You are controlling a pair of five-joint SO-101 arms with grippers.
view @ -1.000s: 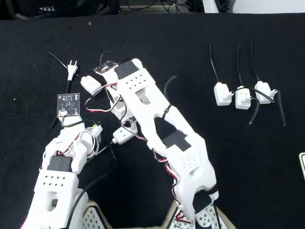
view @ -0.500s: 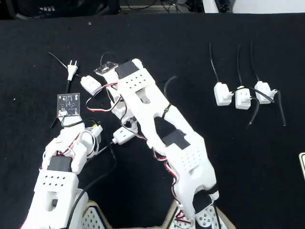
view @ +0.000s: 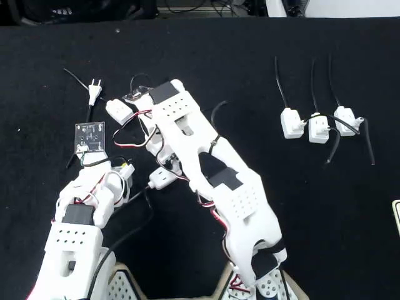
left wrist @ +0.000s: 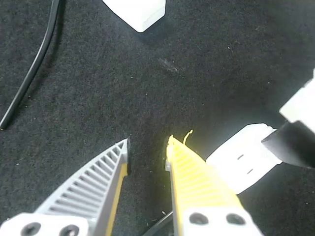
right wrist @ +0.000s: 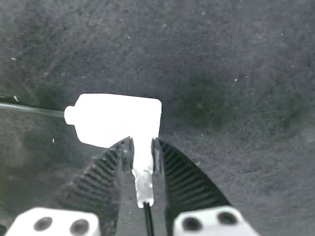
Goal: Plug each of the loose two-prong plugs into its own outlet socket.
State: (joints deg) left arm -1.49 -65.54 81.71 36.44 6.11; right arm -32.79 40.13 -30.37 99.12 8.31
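Plug point(right wrist: 144, 184) is lying at socket point(view: 119, 110) just left of centre in high view, long axis running along R gripper point(right wrist: 141, 147), nose pointing into socket, touching it. R fingers are clamping plug. L gripper point(left wrist: 146, 147) is hanging w/ fingers apart beside second socket point(left wrist: 243, 157).

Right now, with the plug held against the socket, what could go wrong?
The socket lies loose on the black table with nothing holding it, so a push from the right gripper may slide it away instead of seating the plug. The plug also meets the socket near one end, so its prongs might miss the holes.
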